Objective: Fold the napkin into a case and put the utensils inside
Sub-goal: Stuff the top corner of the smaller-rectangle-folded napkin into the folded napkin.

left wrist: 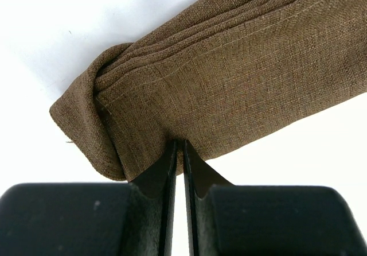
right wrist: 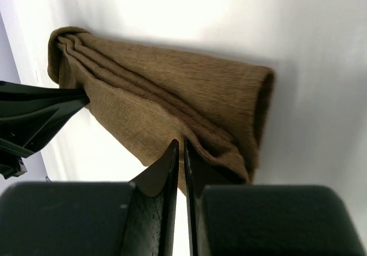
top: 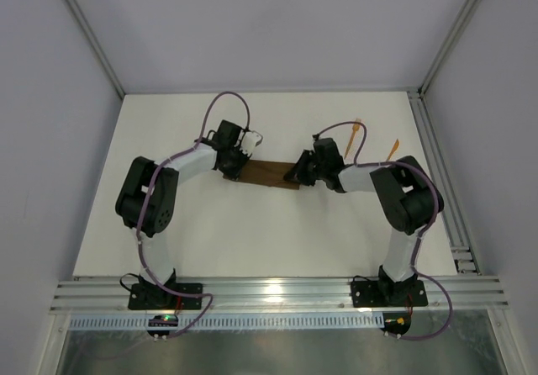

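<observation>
The dark brown napkin [top: 267,175] lies mid-table folded into a narrow layered strip, the case shape [left wrist: 229,78]. My left gripper [top: 238,169] is at its left end. In the left wrist view its jaws [left wrist: 178,144] are pinched on the cloth's near edge. My right gripper [top: 298,173] is at the right end. In the right wrist view it [right wrist: 181,144] stands a thin slit apart, nipping the layered edge of the napkin [right wrist: 172,95]. Two orange utensils [top: 356,135] [top: 392,150] lie on the table behind the right arm, outside the cloth.
The left gripper's dark fingers [right wrist: 40,109] show at the far end of the strip in the right wrist view. A metal rail [top: 437,165] runs along the table's right side. White walls close in the back and sides.
</observation>
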You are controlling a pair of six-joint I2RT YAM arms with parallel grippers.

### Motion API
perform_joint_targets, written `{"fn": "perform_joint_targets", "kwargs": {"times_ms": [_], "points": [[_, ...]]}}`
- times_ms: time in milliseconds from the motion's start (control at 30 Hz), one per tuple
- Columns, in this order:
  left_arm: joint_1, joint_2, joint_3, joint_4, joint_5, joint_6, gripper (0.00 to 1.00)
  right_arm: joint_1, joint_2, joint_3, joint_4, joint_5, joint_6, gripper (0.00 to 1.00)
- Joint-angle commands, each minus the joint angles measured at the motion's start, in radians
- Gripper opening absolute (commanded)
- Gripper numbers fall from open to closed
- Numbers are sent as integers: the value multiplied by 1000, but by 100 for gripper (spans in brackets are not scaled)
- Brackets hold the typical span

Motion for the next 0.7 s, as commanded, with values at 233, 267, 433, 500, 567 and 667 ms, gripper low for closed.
{"fn": "perform_joint_targets", "kwargs": {"times_ms": [233,267,433,500,567,667], "points": [[13,54,-28,-26,-17,9,14,-53,-222,11,-190,38,-235,29],[13,52,-26,-24,-18,9,15,-53,-242,11,-214,46,-247,32],[13,51,-22,-24,-7,3,16,-53,-327,-40,-292,114,-228,59],[13,52,-19,-27,-6,3,16,-55,-313,-61,-272,85,-195,64],[13,52,-17,-27,-4,3,17,-55,-260,-57,-257,68,-191,66],[13,48,-18,-30,-6,3,16,-53,-191,-38,-240,63,-178,66]]}}
